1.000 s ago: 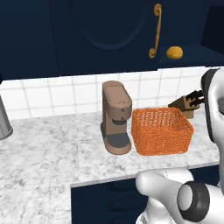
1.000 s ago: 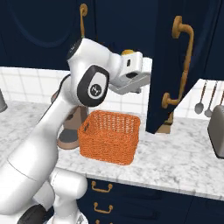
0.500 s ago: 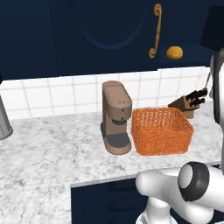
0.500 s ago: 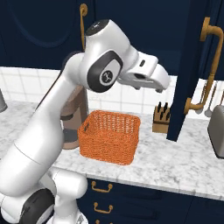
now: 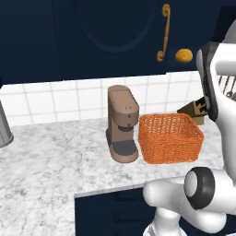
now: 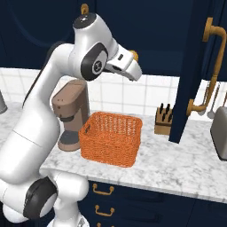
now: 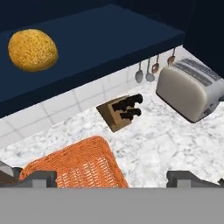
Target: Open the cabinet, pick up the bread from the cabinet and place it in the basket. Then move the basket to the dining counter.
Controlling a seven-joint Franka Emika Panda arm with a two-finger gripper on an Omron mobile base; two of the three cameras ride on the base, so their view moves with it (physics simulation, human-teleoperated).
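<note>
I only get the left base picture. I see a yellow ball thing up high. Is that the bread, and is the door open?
Observer: Yes. The bread lies on the dark shelf of the cabinet, and the door is swung wide open.
Operator: What's the pincer doing?
Observer: The pincer is open and holds nothing; the bread sits apart from it.
Operator: Is anything hiding past the basket?
Observer: Beyond the basket and the knife block, a silver toaster stands on the worktop.
</note>
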